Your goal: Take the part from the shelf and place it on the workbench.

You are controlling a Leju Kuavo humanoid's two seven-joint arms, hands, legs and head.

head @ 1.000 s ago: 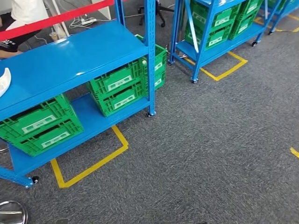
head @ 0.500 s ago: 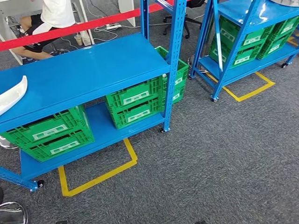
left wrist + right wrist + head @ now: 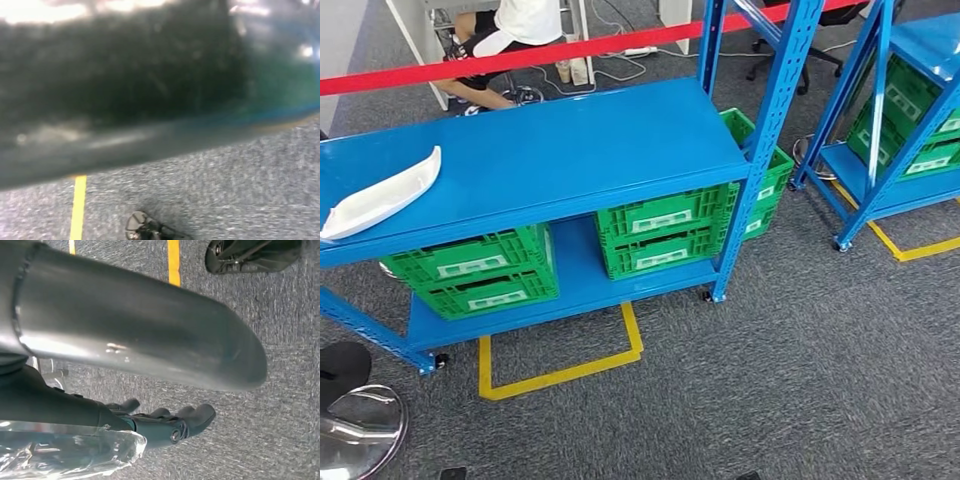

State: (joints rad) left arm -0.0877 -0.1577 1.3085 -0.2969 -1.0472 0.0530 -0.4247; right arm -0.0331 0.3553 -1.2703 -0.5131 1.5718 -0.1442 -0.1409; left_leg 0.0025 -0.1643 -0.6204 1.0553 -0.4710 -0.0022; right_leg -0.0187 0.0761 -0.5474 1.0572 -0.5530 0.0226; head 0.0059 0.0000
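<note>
Shelf unit ahead, part on its top deck at ten o'clock.

The part [image 3: 382,196] lies on the shelf [image 3: 569,150] near its left end. Under that deck sit two stacks of crates — one [image 3: 475,272] at eleven o'clock below the part, one [image 3: 663,232] at twelve. A third crate stack [image 3: 767,176] stands behind the right post. A second rack [image 3: 901,120] stands at two o'clock. Behind the shelf, a barrier tape [image 3: 546,52] and a seated person [image 3: 505,30]. Floor tape [image 3: 561,368] lies before the shelf — a stool base [image 3: 354,430] at eight o'clock.
</note>
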